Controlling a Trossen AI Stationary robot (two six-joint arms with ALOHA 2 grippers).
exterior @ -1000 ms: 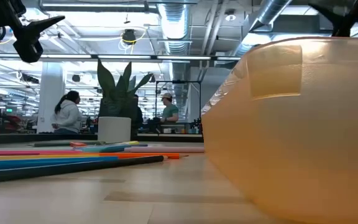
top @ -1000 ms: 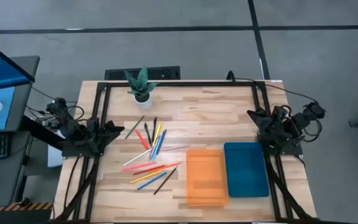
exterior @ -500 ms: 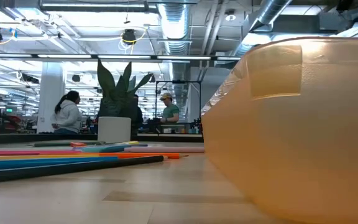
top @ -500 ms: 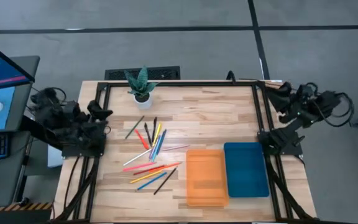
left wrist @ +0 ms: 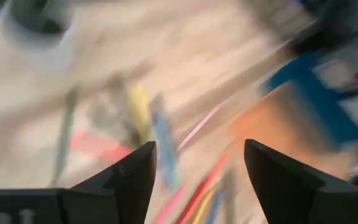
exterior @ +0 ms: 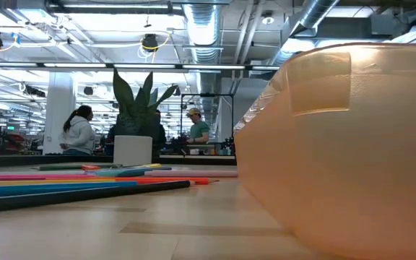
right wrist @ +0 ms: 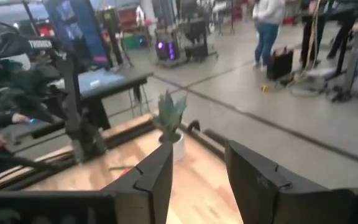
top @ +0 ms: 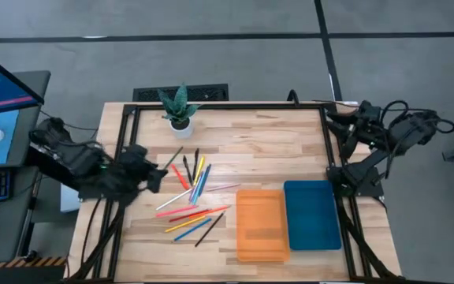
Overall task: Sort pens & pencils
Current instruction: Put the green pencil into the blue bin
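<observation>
Two empty trays, orange [top: 261, 224] beside blue [top: 312, 213]; pens [top: 191, 193] scattered loose on the table's left half. Likely light, stiff, prone to rolling; best pinched mid-shaft. Left gripper [left wrist: 200, 163] spread, empty, over them; right gripper [right wrist: 199, 163] part-open, empty, at far right edge. Pen from pencil indistinguishable; left wrist view smeared.

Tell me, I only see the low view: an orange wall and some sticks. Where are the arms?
Observer: The left gripper is open above the table's left side, next to the pens.
Operator: Holding one?
Observer: No, nothing sits between its fingers.
Operator: And the other arm?
Observer: The right gripper hangs over the table's far right corner, away from the orange tray and blue tray.
</observation>
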